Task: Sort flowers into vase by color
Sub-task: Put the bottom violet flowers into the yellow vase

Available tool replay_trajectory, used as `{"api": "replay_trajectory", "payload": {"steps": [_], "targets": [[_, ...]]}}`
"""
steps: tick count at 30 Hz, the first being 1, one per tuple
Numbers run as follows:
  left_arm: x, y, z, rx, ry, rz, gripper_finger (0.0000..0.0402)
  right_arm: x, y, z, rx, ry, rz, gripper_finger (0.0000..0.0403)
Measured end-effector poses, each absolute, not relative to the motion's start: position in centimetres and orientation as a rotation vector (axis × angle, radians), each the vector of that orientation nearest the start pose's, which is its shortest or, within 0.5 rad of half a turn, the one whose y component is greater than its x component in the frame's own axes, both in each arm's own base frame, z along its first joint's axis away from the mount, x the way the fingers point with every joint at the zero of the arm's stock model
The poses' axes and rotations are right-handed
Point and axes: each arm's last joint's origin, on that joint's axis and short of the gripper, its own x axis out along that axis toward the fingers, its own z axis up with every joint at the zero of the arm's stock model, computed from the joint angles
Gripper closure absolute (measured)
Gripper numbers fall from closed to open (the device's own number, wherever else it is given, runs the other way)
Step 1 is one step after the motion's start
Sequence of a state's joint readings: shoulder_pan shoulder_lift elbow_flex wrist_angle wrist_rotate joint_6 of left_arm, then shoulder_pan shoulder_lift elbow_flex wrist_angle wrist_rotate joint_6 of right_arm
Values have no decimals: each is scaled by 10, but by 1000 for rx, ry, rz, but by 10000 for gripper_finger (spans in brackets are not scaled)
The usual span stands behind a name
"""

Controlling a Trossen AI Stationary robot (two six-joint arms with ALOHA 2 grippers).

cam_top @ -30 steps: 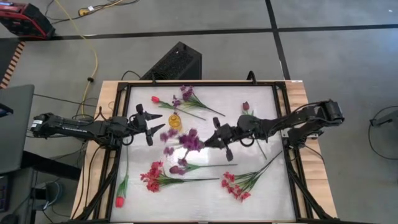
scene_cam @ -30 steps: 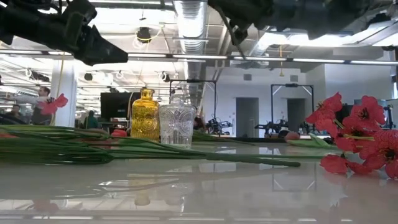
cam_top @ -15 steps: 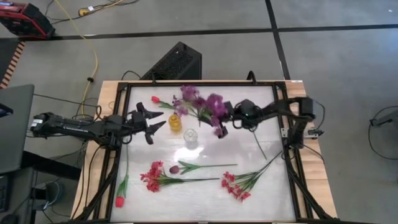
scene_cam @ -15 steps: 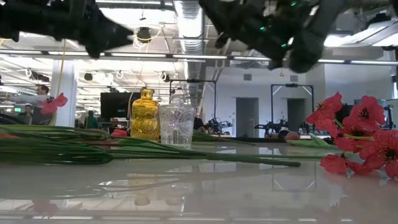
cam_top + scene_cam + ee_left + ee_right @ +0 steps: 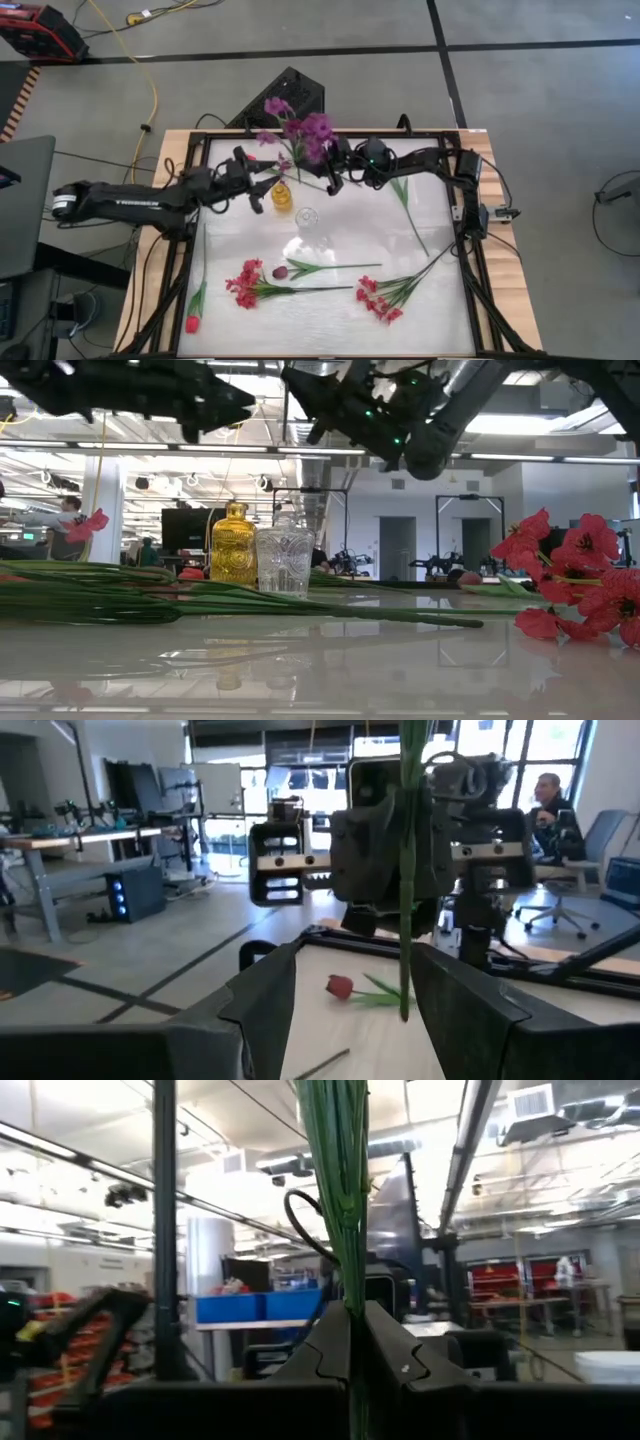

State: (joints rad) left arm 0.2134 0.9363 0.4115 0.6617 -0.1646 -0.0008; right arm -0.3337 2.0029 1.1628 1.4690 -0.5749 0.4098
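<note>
From where I'm sitting the table (image 5: 440, 290) is a white sheet in a dark frame, and both arms reach toward its far edge. The right gripper (image 5: 333, 172) is clamped on the stems of a purple spray (image 5: 300, 130); in the right wrist view the fingers (image 5: 325, 1342) pinch tight around the green bundle, and from above the blossoms stick out past the far edge of the table, just beyond the amber vase (image 5: 282, 197). The left gripper (image 5: 258, 180) hangs right beside that vase, facing the right one, with its fingers (image 5: 262, 995) spread wide and nothing between them, while the held stem hangs in front of it. A clear glass vase (image 5: 307, 217) stands right next to the amber one, toward the middle of the table; in the low view they sit side by side, amber (image 5: 233, 544) and clear (image 5: 285, 560). On the near half, a red-pink spray (image 5: 250, 285) lies at left with a dark maroon tulip (image 5: 283, 271) just beside it, and a second red-pink spray (image 5: 378, 299) lies toward the right. A red tulip (image 5: 192, 322) lies on the white sheet just inside the left rim. Another red tulip (image 5: 340, 986) lies on the table under the right arm in the left wrist view.
</note>
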Motion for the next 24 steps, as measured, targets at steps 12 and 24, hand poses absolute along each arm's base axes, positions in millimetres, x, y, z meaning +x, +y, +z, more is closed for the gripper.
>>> {"api": "replay_trajectory", "payload": {"steps": [12, 24], "targets": [[237, 71, 281, 15, -122, 267, 212, 394, -131, 260, 100, -521, 315, 370], [242, 74, 289, 18, -117, 254, 213, 393, -133, 260, 102, -529, 295, 369]]}}
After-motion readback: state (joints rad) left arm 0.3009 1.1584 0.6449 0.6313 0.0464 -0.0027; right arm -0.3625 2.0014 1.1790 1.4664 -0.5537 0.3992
